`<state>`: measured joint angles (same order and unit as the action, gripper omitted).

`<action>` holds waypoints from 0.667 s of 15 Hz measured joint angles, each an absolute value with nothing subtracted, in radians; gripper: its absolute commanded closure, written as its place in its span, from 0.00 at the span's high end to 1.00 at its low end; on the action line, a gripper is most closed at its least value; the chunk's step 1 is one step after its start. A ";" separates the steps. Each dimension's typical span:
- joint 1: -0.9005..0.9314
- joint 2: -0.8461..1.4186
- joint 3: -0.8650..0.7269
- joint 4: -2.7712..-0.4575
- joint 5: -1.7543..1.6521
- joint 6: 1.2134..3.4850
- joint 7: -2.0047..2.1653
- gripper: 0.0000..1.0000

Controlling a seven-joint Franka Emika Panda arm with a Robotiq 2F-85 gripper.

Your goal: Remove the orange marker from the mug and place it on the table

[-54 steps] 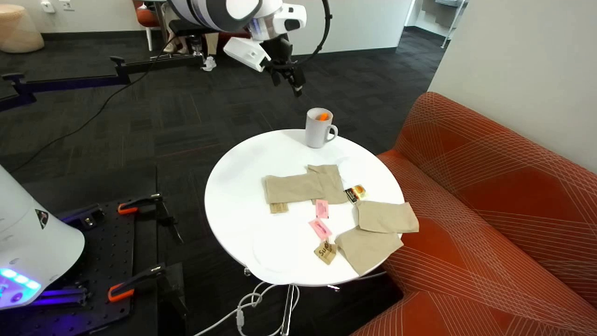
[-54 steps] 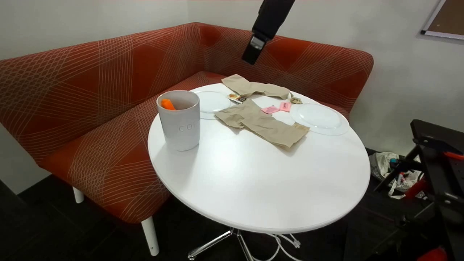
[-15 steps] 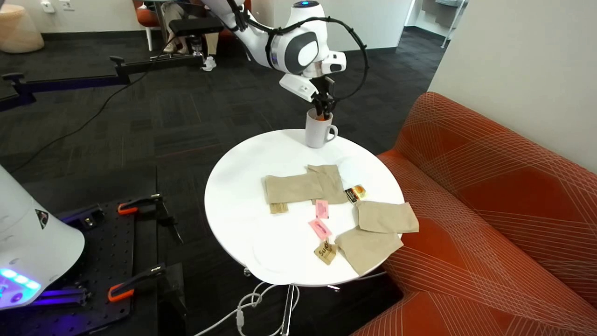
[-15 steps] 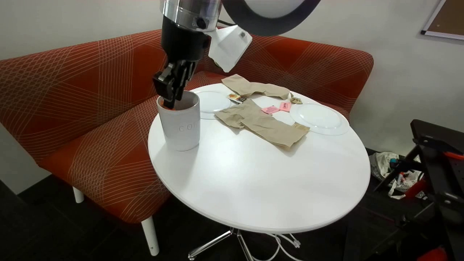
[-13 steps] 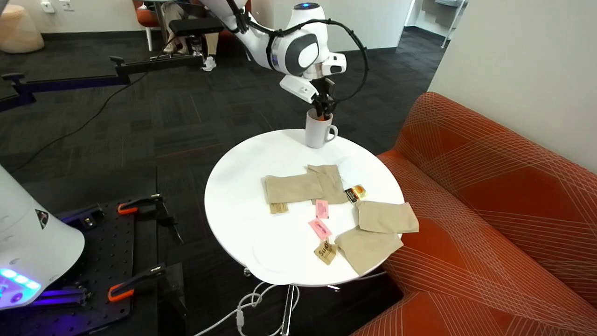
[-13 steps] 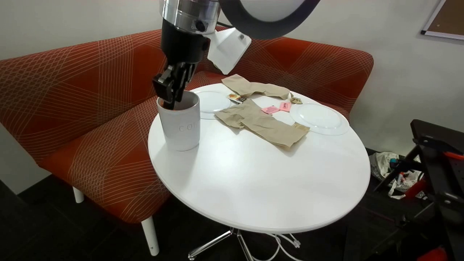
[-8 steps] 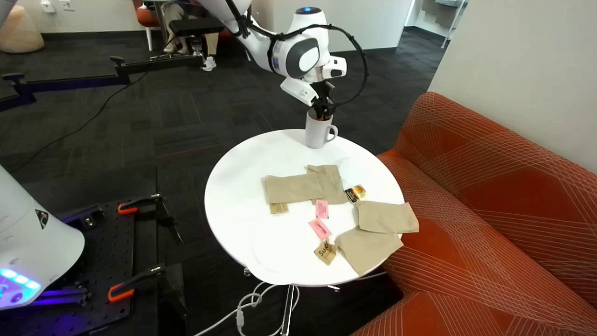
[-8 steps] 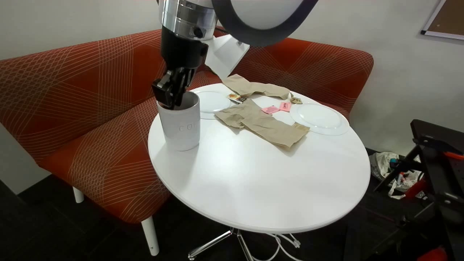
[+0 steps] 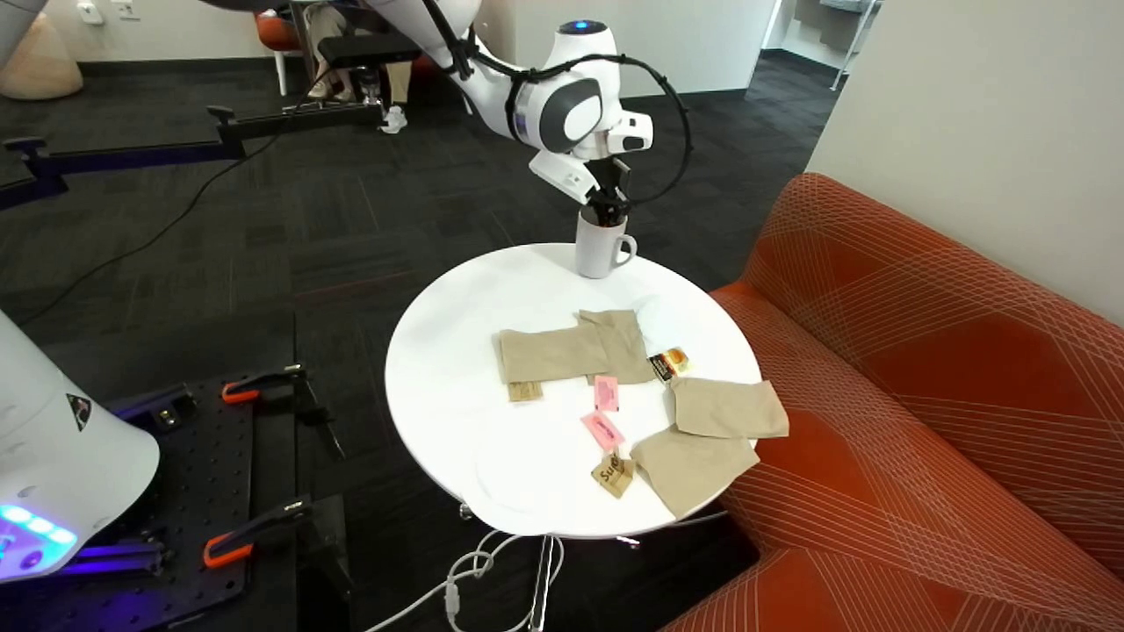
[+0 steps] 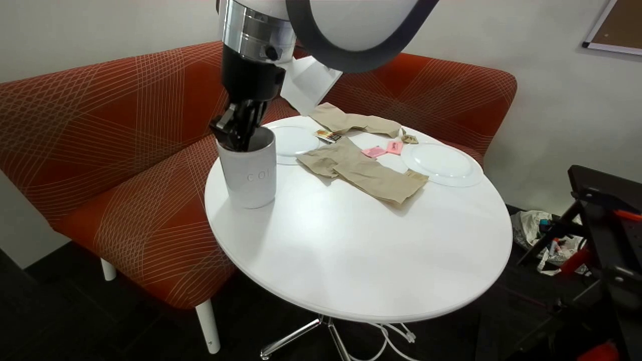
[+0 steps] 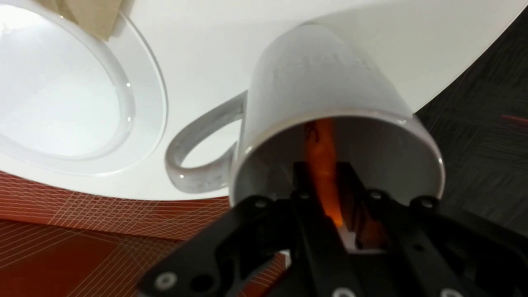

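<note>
The big red sofa stands behind the white mug in an exterior view. The round white table is under the mug. A see-through plate lies near the mug, on its handle side. The black gripper reaches down into the top of the mug. Its two fingers are narrow and pinch the orange marker, one on each side. The marker sits in the mug, with one end going up past the fingertips.
</note>
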<state>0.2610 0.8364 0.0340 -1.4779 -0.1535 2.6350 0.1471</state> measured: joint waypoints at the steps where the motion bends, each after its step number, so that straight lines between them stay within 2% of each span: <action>1: 0.261 0.836 0.034 -1.478 -0.153 2.635 0.147 0.05; 10: 0.281 0.778 0.028 -1.500 -0.154 2.661 0.147 0.05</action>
